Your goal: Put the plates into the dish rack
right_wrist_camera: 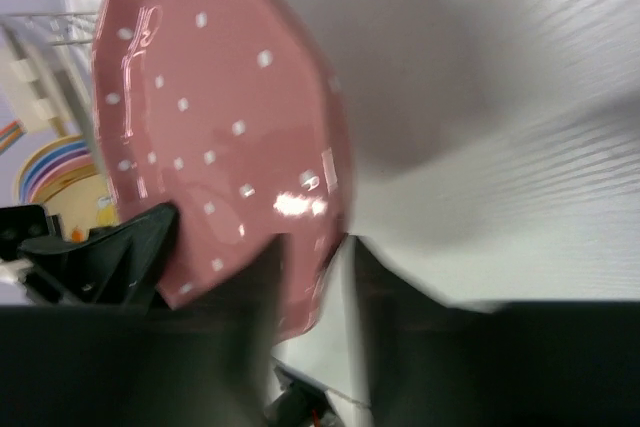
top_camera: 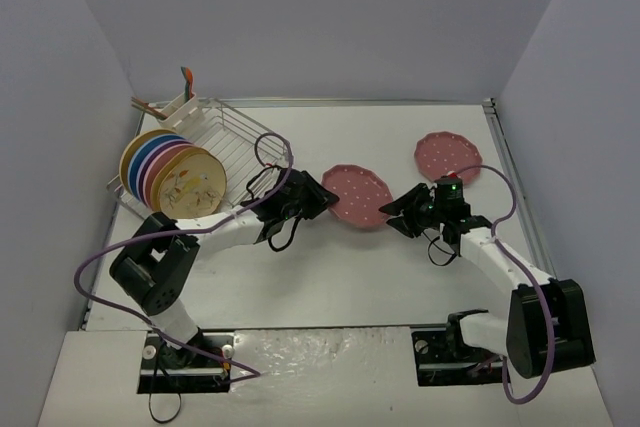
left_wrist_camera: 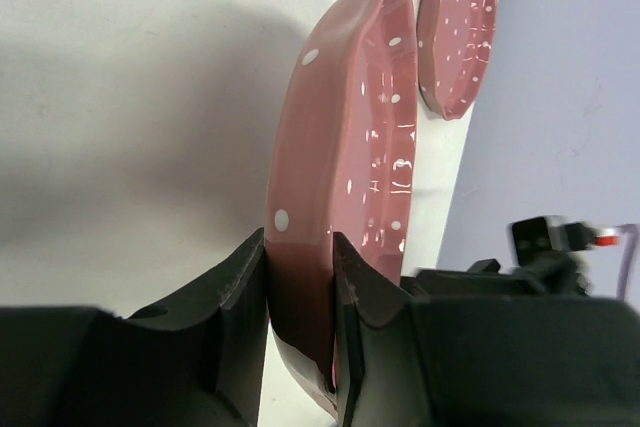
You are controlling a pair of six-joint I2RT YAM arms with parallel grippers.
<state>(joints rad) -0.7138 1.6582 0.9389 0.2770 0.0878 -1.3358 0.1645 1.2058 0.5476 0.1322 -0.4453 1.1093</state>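
A dark-pink white-dotted plate (top_camera: pixel 358 192) is held up above mid-table. My left gripper (top_camera: pixel 322 197) is shut on its left rim; in the left wrist view the jaws (left_wrist_camera: pixel 300 247) pinch the rim of the plate (left_wrist_camera: pixel 350 127). My right gripper (top_camera: pixel 398 214) is open at the plate's right edge; in the blurred right wrist view its fingers (right_wrist_camera: pixel 312 257) straddle the plate's (right_wrist_camera: pixel 220 117) rim with a gap. A second dotted plate (top_camera: pixel 447 156) lies flat behind it and shows in the left wrist view (left_wrist_camera: pixel 458 27). The dish rack (top_camera: pixel 240 137) at the back left holds several upright plates (top_camera: pixel 170 172), the cream floral one in front.
A white utensil caddy (top_camera: pixel 183 105) with utensils is clipped at the rack's far corner. Grey walls enclose the table on three sides. The right arm's cable loops near the second plate.
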